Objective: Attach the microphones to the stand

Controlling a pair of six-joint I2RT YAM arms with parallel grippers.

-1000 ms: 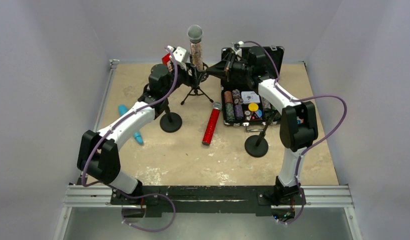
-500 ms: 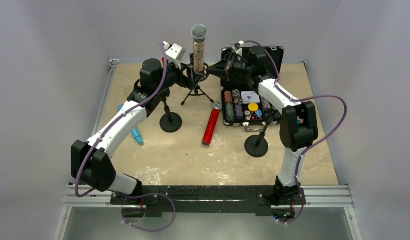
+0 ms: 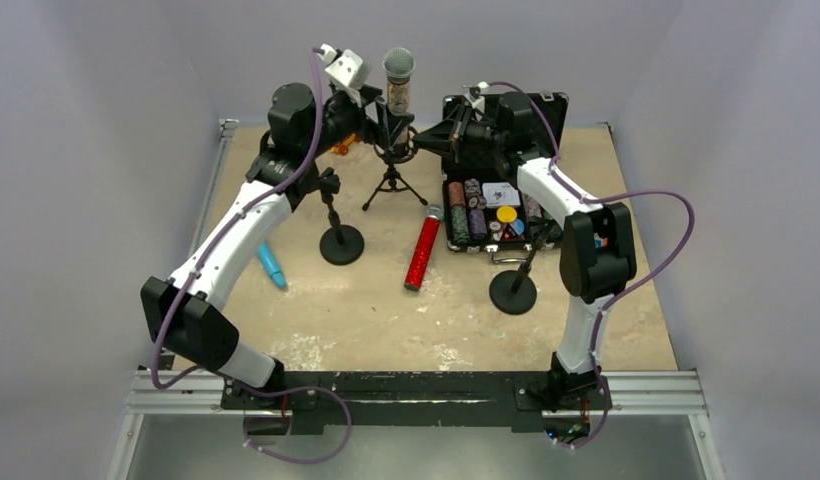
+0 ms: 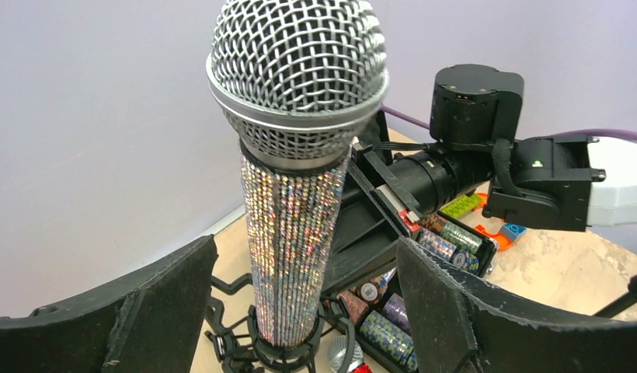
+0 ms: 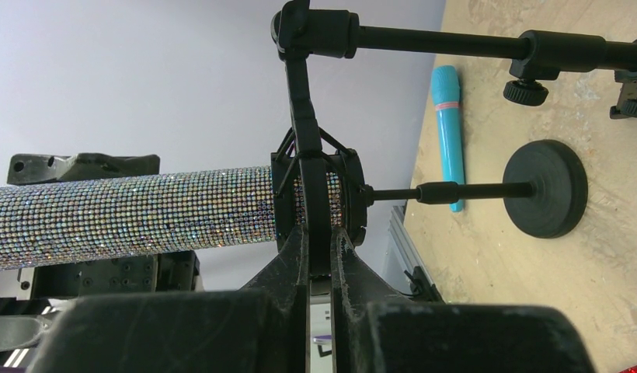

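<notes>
The silver-glitter microphone stands upright in the clip of the small tripod stand at the back. In the left wrist view it rises between my open left gripper's fingers, with gaps on both sides. My left gripper is level with its upper body. My right gripper is shut on the black clip bracket of that stand. The red-glitter microphone lies on the table mid-centre. The light-blue microphone lies at the left, partly under my left arm.
Two round-base stands are on the table, one left of the red microphone and one to its right. An open black case of poker chips sits at back right. Walls close in behind and at both sides.
My left arm has risen and drawn back, carrying its gripper from the microphone's lower body up toward its head. The silver microphone stays in the clip. The right arm has not moved.
</notes>
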